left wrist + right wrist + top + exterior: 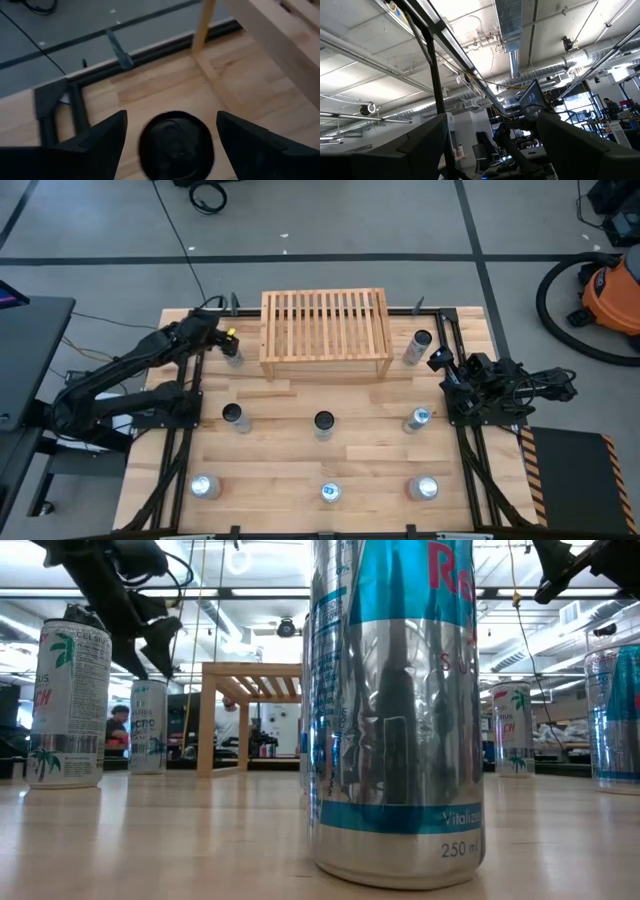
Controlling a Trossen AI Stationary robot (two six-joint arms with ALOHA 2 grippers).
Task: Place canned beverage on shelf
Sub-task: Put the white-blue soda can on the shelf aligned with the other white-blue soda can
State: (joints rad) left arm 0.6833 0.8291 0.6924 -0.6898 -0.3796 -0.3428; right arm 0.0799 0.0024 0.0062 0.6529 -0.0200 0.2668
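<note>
The light wood slatted shelf (325, 330) stands at the table's far middle; it also shows in the low view (250, 705). A dark-topped can (232, 352) stands upright on the table just left of the shelf. My left gripper (171, 114) hovers over this can (175, 142), open, with one finger on either side of its top and gaps showing between them. In the low view the fingertips (158, 658) hang just above the can (148, 725). My right gripper (438, 360) waits at the table's right side, open, tilted up toward the ceiling (492, 114).
Several other cans stand on the table: one right of the shelf (417, 347), three in a middle row (323, 423) and three near the front edge (330, 492). The nearest can fills the low view (395, 710). A black frame (190, 440) borders the table's sides.
</note>
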